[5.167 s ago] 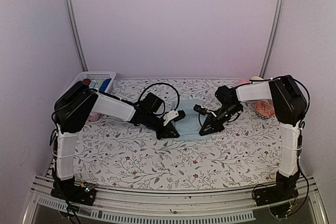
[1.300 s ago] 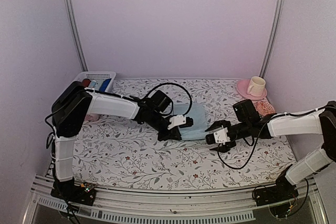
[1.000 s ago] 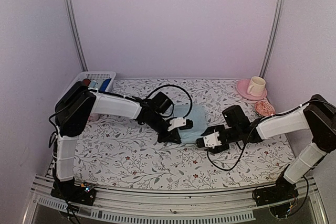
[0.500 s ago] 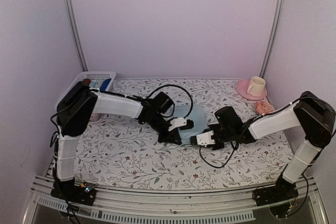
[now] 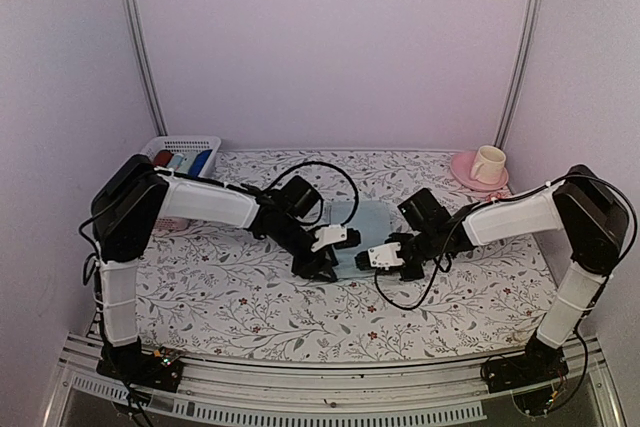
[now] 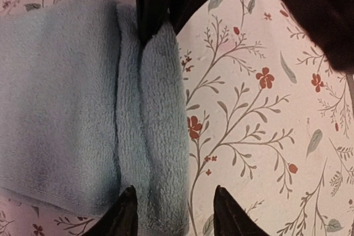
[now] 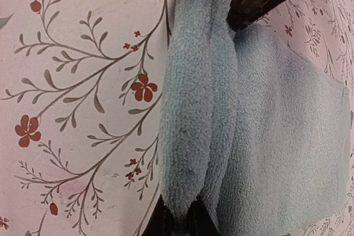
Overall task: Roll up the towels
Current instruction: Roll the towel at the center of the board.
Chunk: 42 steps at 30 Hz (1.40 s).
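The pale blue towel (image 5: 362, 224) lies flat on the flowered tablecloth, its near edge turned over into a short thick roll (image 6: 160, 136). My left gripper (image 5: 326, 263) is open at the roll's left end. In the left wrist view (image 6: 173, 203) one fingertip sits over the towel and the other over the tablecloth. My right gripper (image 5: 366, 257) is shut on the roll's other end and pinches the terry fold in the right wrist view (image 7: 180, 220). The two grippers face each other along the roll. The pink towel does not clearly show.
A white basket (image 5: 186, 150) with coloured rolls stands at the back left. A pink saucer (image 5: 466, 173) with a cream cup (image 5: 489, 162) stands at the back right. Black cables loop over the towel's far part.
My right arm has swung in from the right and its gripper has closed on the towel's rolled near edge. My left gripper has stayed at the roll, shifting slightly left.
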Each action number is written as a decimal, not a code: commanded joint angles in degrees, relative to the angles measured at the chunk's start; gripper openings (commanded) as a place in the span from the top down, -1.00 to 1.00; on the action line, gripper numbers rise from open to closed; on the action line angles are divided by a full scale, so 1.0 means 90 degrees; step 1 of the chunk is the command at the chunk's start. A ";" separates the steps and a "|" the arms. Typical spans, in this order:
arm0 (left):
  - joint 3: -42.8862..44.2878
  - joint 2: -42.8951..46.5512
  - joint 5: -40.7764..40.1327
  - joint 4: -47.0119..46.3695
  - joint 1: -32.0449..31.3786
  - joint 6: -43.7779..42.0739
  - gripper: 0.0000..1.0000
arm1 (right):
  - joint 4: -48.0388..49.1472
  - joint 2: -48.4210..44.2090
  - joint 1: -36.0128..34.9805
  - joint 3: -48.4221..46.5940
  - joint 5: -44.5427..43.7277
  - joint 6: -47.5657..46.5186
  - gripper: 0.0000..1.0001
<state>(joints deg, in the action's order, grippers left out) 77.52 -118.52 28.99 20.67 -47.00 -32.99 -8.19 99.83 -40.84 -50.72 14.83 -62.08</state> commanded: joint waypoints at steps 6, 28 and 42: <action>-0.1492 0.1517 -0.0969 -0.1923 0.0003 0.0130 -0.16 | -0.2239 0.0530 0.0439 -0.1122 0.1512 0.0353 0.92; -0.3322 0.2008 -0.2643 -0.4676 -0.1128 -0.1818 0.00 | -0.5976 0.2797 0.1435 -0.3800 0.3838 0.0623 0.91; -0.3476 0.1306 -0.3197 -0.5527 -0.1673 -0.2618 0.12 | -0.6616 0.3727 0.1738 -0.4718 0.3985 0.1006 0.89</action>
<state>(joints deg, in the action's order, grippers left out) 47.16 -104.05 1.67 -25.47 -60.69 -53.95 -66.72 131.04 -26.26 -91.48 50.63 -54.89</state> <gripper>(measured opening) 0.453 0.081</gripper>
